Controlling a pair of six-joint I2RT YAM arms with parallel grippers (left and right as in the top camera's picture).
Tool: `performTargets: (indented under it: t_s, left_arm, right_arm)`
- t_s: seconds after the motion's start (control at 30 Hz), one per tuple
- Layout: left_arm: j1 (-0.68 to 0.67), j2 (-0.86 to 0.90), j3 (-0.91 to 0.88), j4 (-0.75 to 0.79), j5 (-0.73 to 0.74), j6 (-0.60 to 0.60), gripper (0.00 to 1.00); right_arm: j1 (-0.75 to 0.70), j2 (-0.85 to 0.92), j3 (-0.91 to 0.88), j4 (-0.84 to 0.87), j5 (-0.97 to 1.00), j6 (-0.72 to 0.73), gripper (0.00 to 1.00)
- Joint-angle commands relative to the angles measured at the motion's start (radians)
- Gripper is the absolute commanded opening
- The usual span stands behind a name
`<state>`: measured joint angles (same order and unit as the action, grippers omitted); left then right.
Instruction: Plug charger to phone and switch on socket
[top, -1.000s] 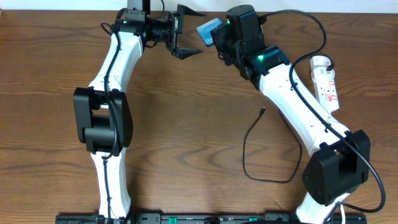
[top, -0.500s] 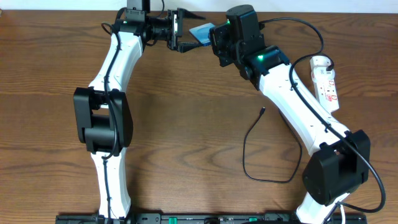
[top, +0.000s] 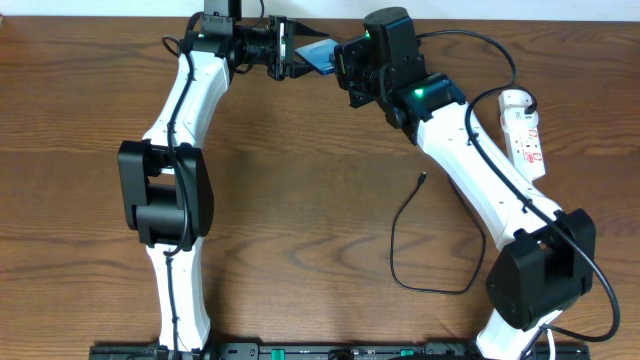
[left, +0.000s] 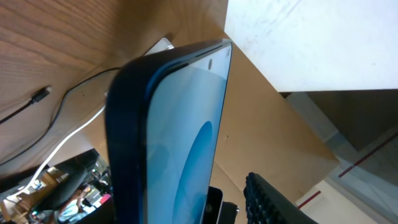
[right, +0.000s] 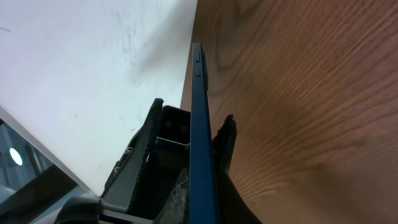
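Pinching the phone (top: 318, 55) edge-up, your right gripper (top: 338, 62) offers its far end for a handover; left gripper (top: 292, 62) straddles it, clamped or not I can't tell

You are working over a wooden table (top: 300, 200): brown, with a clear grain, smooth and with a low sheen. The phone (left: 186, 143) has a glossy glass screen that catches reflections, and its dark edge looks smooth and satin. The charger (top: 395, 250) on the table is a thin black cable, matt. The socket (top: 528, 135) on the table is smooth white plastic. The arms (top: 180, 100) have glossy white plastic shells and matt black joints. Behind the table, the wall (right: 93, 62) is matt white and scuffed.
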<state>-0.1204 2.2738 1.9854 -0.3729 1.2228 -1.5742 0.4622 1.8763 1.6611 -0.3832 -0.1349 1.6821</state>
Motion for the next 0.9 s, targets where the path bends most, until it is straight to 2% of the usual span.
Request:
performTargets:
  t_s: [0.0,0.03,0.17,0.6,0.7,0.8,0.87]
  left_arm:
    - [0.003,-0.026,0.006,0.002,-0.013,-0.002,0.45]
    - [0.003,-0.026,0.006,0.002,-0.012,-0.002,0.41]
    - [0.003,-0.026,0.006,0.002,-0.012,-0.002,0.36]
    - [0.003,-0.026,0.007,0.002,0.008,-0.002,0.25]
    - [0.003,-0.026,0.006,0.002,0.02,-0.002,0.25]
    - [0.003,-0.026,0.006,0.002,0.023,-0.002,0.19]
    - [0.003,-0.026,0.006,0.002,0.024,-0.002,0.08]
  right_arm:
    - [0.003,-0.05,0.014,0.013,-0.007,0.026,0.02]
    - [0.003,-0.05,0.014,0.013,-0.007,0.034,0.02]
    - [0.003,-0.05,0.014,0.013,-0.007,0.034,0.02]
    - [0.011,-0.049,0.014,0.027,-0.023,0.034,0.02]
    - [0.011,-0.049,0.014,0.032,-0.033,0.034,0.06]
    - [0.011,-0.049,0.014,0.032,-0.033,0.034,0.06]
    - [0.011,-0.049,0.014,0.032,-0.033,0.034,0.09]
